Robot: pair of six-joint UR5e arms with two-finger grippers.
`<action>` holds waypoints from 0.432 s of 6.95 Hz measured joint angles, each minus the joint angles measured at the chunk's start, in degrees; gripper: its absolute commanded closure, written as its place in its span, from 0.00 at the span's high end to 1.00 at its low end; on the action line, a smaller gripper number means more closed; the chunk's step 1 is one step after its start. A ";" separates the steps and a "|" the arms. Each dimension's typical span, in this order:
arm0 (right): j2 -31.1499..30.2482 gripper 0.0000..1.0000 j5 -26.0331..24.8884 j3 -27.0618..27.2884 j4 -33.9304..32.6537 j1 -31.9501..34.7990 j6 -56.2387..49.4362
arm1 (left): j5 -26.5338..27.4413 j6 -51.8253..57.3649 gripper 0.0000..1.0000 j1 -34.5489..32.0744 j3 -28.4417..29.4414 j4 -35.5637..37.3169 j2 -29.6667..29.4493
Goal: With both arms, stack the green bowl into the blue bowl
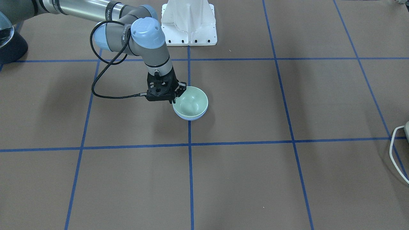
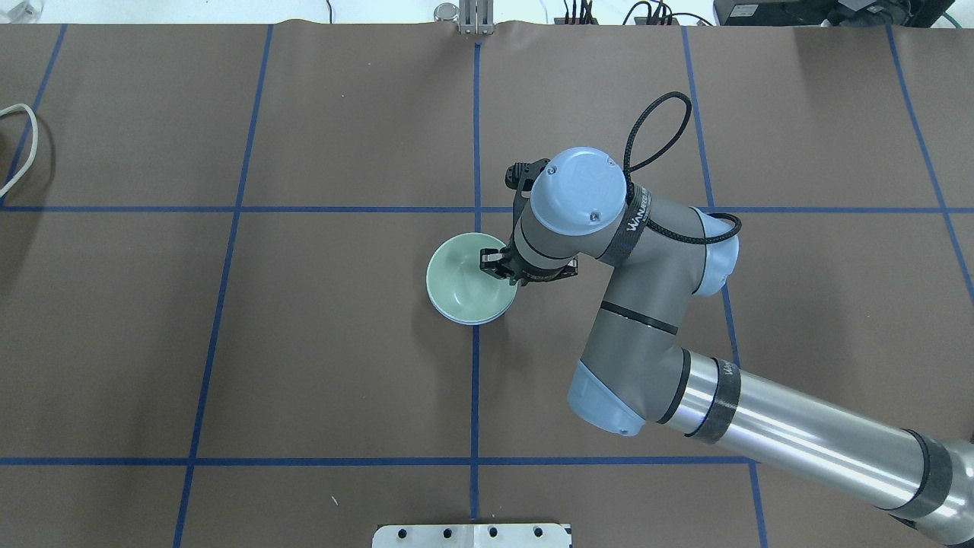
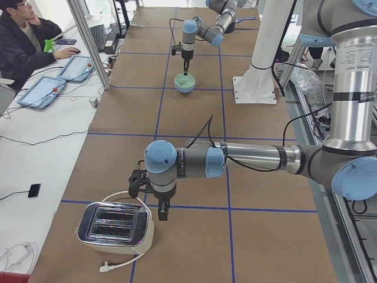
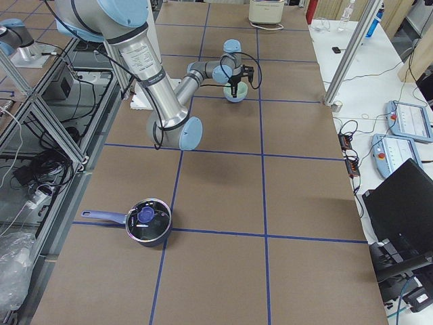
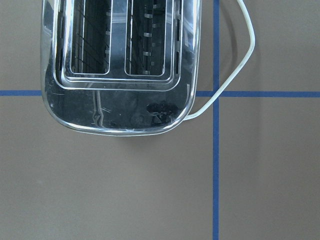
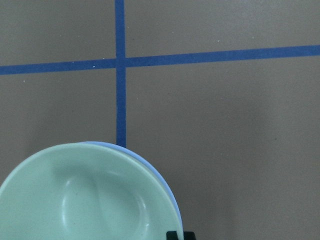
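The bench (image 1: 255, 105) has a matte brown paper top w/ a grid of blue tape (image 1: 189, 179) and soft shadows. The green bowl (image 1: 191, 101) sits nested in the blue bowl (image 1: 191, 118) at mid-bench. They lie on a tape line straight out from the white pedestal (image 1: 188, 22), approx. halfway btwn the robot-side and operators' edges. Only a thin blue crescent shows under the green rim.

The right gripper (image 1: 177, 94) points down at the green bowl's rim on the robot's right side, partly over the bowl's inside (can't tell if the jaws pinch the rim or stand just clear).

The left gripper (image 3: 161, 210) hangs low beside a chrome toaster (image 3: 115, 223), near the corner of the left end and operators' edge; its jaw gap isn't readable. The toaster's white cord (image 5: 242, 60) loops over the paper. A lidded saucepan (image 4: 147, 222) sits toward the right end, nearer the robot-side edge.

In the room there are alu. frame posts and a white desk along the operators' edge w/ control panels (image 3: 75, 68) and a seated person (image 3: 23, 44).
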 measured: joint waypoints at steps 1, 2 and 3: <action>0.02 1.00 -0.19 0.08 -0.02 -0.10 0.06 | 0.00 0.02 0.99 0.00 0.00 0.00 0.02; 0.13 1.00 -0.16 0.33 -0.09 0.15 0.06 | 0.00 0.06 0.99 0.00 0.00 0.02 0.06; 0.25 1.00 0.58 0.71 -0.23 1.42 -0.02 | -0.02 0.08 0.99 0.00 0.00 0.06 0.08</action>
